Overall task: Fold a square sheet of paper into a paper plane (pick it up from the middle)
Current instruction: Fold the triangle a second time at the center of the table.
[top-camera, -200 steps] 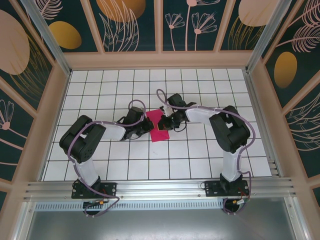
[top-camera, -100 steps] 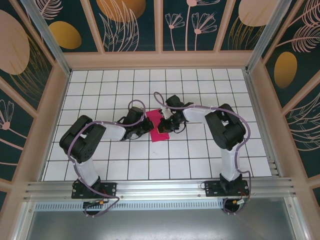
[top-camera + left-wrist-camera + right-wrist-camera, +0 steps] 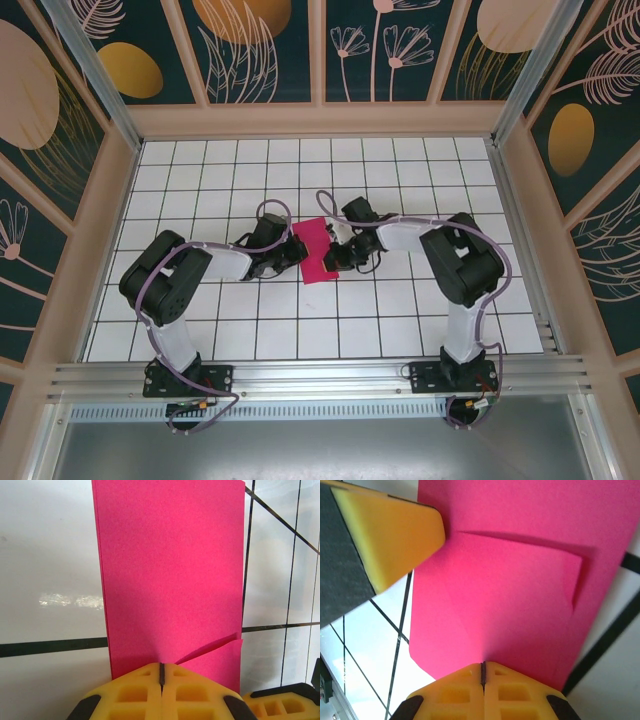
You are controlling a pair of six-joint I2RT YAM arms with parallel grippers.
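Pinning the square sheet of paper (image 3: 314,250), lying half-folded on the table (image 3: 400,320), with my left gripper (image 3: 161,666) fully closed on its edge so it's not sliding. My right gripper (image 3: 483,664), also closed and holding nothing, is probably creasing the corner flap (image 3: 520,575).

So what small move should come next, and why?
Probably press the shut right gripper along the corner flap of the square sheet of paper: the flap stands slightly up, while the shut left gripper steadies the sheet.
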